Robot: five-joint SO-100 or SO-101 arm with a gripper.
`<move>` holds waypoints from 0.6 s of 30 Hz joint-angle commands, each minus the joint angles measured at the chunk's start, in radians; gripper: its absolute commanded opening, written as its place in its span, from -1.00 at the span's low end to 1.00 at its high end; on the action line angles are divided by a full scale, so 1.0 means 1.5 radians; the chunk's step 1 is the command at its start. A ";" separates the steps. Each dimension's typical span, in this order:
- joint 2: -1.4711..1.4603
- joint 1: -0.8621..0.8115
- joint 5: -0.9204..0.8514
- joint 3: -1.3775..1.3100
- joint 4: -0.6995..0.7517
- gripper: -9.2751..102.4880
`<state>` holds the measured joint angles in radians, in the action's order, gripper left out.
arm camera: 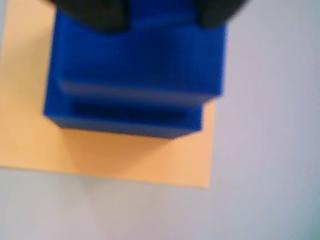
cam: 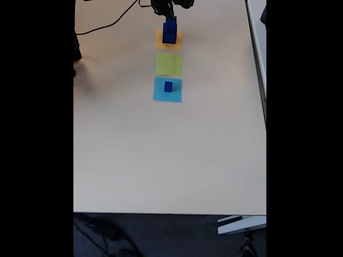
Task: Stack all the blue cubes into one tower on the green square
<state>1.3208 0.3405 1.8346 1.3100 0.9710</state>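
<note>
Looks like an office/lab — plain pale desk (cam: 161, 160), cables (cam: 107, 24) trailing.

Two cams: close wrist cam looking down, far fixed cam high above the table.

Wrist view sits very near, soft focus, aimed down past the dark two-finger gripper (arm camera: 160, 17) tips at its top edge onto a stack of two royal-blue solid cubes (arm camera: 135, 80) on a flat orange-yellow paper square (arm camera: 125, 155), pale table beyond. Fixed view is distant, looking steeply down the length of the pale beige table top (cam: 171, 155), arm end at the picture's top, near table edge at the bottom, black bars each side. Shared part: same cube stack (cam: 169, 31) and orange-yellow square (cam: 159, 38), tiny at the top of the fixed view.
</note>
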 commanded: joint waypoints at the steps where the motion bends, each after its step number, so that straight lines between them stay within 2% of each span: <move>1: 0.021 0.002 0.002 -0.002 -0.015 -0.84; 10: 0.029 -0.001 -0.004 0.004 -0.016 -0.83; 18: 0.029 -0.001 -0.008 0.006 -0.025 -0.74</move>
<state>1.3208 0.3405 1.8346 1.3254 0.9572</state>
